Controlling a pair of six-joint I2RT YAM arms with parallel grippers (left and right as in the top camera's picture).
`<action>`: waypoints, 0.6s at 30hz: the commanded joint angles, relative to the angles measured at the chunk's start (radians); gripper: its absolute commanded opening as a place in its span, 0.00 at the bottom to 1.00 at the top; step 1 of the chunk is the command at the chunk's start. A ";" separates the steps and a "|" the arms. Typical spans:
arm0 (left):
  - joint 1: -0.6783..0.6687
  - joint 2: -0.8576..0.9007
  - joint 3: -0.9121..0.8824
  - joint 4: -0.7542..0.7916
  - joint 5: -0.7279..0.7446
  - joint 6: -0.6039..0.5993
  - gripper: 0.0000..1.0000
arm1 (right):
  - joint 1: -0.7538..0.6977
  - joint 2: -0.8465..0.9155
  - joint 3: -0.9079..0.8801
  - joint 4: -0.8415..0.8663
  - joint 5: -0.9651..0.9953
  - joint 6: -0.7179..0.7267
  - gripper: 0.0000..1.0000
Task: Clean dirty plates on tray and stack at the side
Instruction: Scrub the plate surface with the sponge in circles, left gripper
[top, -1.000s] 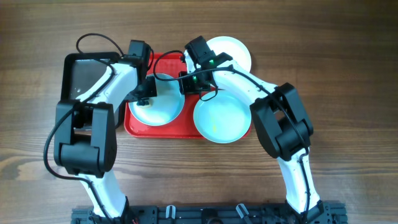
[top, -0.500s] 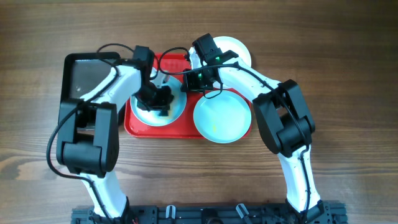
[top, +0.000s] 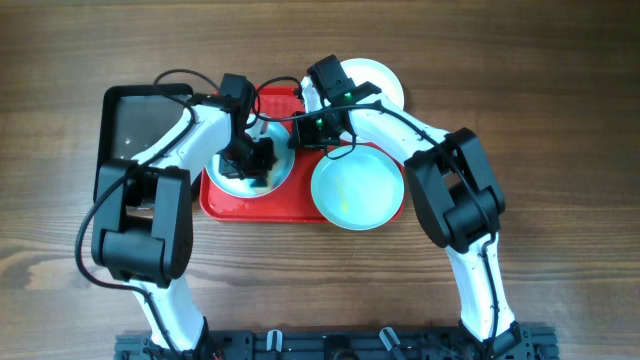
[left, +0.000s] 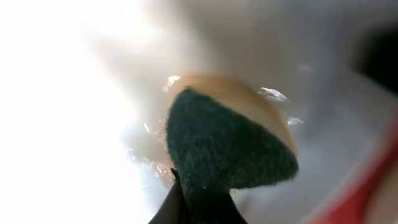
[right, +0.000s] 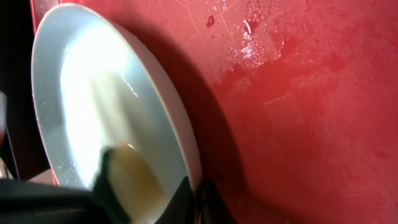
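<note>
Left hand (top: 256, 160) was clamped shut on a sponge (left: 224, 149), green scour side facing the wrist camera and yellow foam side pressed into the aqua plate (right: 81, 106). That put the soft face on the plate, which I'd read as a scrub stroke in progress. Right hand (right: 194, 198) was pinched narrow on the same plate's rim on the right arm's side. The rim threw a hard shadow on the tray (right: 298, 112), so the plate looked tipped up slightly at that edge. My guess is the pinch was there to brace the plate so it wouldn't skate under sponge pressure. Water beads on the plate and on the tray floor meant slick surfaces and a real slip risk at the rim grip. This plate sat in the left half of the tray, between both hands. The second aqua plate (top: 357, 190) lay to the right, in the tray's right half; couldn't tell if it was clean. The cream plate (top: 382, 85) sat over the tray's far right corner, partly hidden by the right arm. The black tray (top: 130, 130) sat just left of the red one. No stack had formed, so I'd put the task at early to middle.
</note>
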 joint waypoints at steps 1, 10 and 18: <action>0.029 0.058 -0.043 -0.034 -0.480 -0.259 0.04 | -0.008 0.042 -0.012 0.004 0.005 0.011 0.04; 0.029 0.058 -0.043 0.061 -0.517 -0.299 0.04 | -0.008 0.042 -0.012 0.000 0.009 0.011 0.04; 0.026 0.058 -0.042 0.261 -0.498 -0.286 0.04 | -0.008 0.042 -0.012 -0.008 0.009 0.010 0.04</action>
